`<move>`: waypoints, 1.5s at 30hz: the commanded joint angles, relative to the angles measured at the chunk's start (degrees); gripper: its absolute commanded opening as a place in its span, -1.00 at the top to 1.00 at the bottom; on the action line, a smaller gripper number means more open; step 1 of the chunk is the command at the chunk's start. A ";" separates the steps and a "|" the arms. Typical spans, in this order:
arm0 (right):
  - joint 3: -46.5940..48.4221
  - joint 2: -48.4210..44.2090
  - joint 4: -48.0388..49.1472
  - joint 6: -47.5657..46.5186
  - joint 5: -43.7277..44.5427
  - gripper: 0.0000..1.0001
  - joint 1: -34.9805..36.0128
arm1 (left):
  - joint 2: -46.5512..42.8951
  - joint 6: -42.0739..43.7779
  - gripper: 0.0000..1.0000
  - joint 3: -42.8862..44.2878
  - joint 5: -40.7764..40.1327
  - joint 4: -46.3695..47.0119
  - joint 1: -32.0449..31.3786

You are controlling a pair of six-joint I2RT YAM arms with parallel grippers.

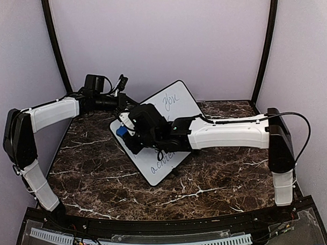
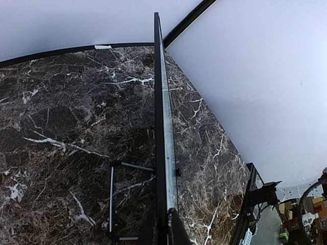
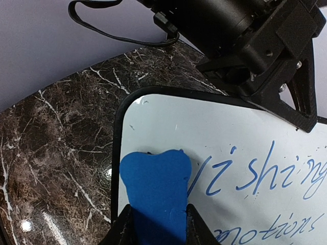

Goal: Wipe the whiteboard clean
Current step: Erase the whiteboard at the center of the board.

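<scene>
Erasing is judged barely begun: the whiteboard [image 1: 176, 103] is covered in blue handwriting [image 3: 265, 176].
It is set diagonally on the table [image 1: 219, 179], one edge clamped by the left gripper [image 2: 167, 230]; a blue eraser [image 3: 153, 189], pinched by the right gripper [image 3: 156, 227], is held against its corner.

We see bright, even light from above. Small glare spots shine on the dark table [image 3: 51, 153]. The writing on the whiteboard [image 3: 230, 132] is sharp. The top view bends at its borders.
</scene>
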 commanded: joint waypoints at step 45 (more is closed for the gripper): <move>0.55 2.90 -5.65 0.34 2.21 0.44 -0.35 | -2.23 0.25 1.00 -2.37 1.13 2.23 -0.65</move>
